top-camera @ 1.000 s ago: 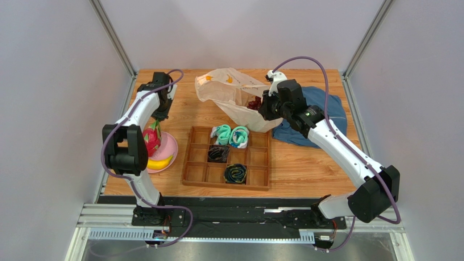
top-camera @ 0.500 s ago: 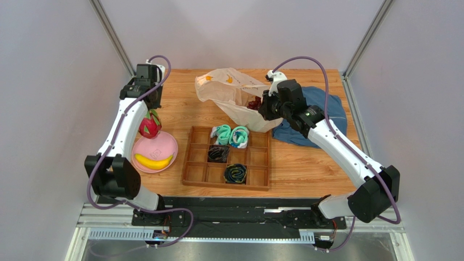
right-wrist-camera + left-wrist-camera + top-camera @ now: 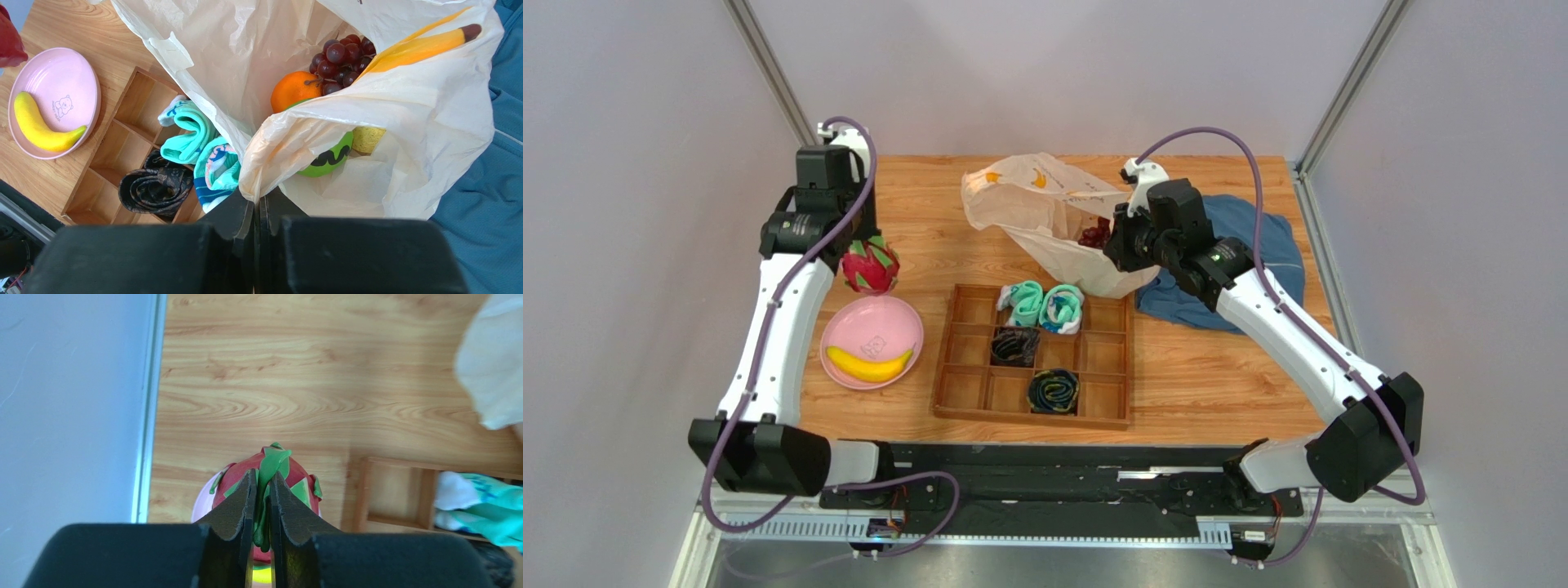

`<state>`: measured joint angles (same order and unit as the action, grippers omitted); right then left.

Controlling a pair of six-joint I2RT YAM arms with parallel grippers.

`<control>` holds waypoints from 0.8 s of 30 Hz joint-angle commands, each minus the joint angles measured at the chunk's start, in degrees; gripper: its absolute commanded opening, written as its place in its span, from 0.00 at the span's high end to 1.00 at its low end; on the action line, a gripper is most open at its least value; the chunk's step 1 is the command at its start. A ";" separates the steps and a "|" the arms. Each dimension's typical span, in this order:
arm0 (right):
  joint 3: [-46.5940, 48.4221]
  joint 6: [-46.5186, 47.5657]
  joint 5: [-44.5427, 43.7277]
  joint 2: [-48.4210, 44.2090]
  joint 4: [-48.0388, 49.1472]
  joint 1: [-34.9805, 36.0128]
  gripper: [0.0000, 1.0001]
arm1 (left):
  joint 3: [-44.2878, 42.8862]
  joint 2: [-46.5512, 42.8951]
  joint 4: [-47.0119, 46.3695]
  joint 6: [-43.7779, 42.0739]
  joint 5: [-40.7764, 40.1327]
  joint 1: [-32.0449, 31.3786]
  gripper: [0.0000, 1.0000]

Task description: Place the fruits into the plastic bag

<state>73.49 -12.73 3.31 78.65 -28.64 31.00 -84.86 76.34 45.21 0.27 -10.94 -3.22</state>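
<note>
Wooden desk (image 3: 1210,368): left gripper (image 3: 261,502) nearly closed, pinching dragon fruit (image 3: 870,266) by its green crown, long axis toward the fingers, near left edge. Right gripper (image 3: 256,205) clamps plastic bag (image 3: 399,122) rim; only its wrist view reveals orange (image 3: 293,90), melon (image 3: 325,160) inside.

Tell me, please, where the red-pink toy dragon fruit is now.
Top view, far left: the red-pink dragon fruit is gripped in the left tool, just beyond the round pink plate.

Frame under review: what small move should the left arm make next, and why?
Probably carry the dragon fruit across toward the plastic bag: the left gripper pinches its green leaf clear of the pink plate, and the right gripper holds the bag's rim open.
</note>
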 commanded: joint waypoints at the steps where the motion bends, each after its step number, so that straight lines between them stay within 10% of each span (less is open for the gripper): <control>1: 2.00 -0.89 1.26 -0.87 1.84 0.20 0.95 | -3.91 -7.33 -6.36 7.79 5.49 -1.08 1.00; 10: 2.71 -0.72 1.70 -0.52 1.75 0.99 0.95 | -8.73 -8.05 -19.00 17.21 7.69 -14.86 1.00; 24: 2.53 -0.01 0.21 -2.54 1.31 1.34 0.96 | -22.09 15.32 -32.38 21.35 9.88 -33.25 1.00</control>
<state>74.13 -12.84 4.43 78.65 -28.67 32.08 -100.90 89.47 20.12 19.49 -3.03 -35.77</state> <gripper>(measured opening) 0.047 0.148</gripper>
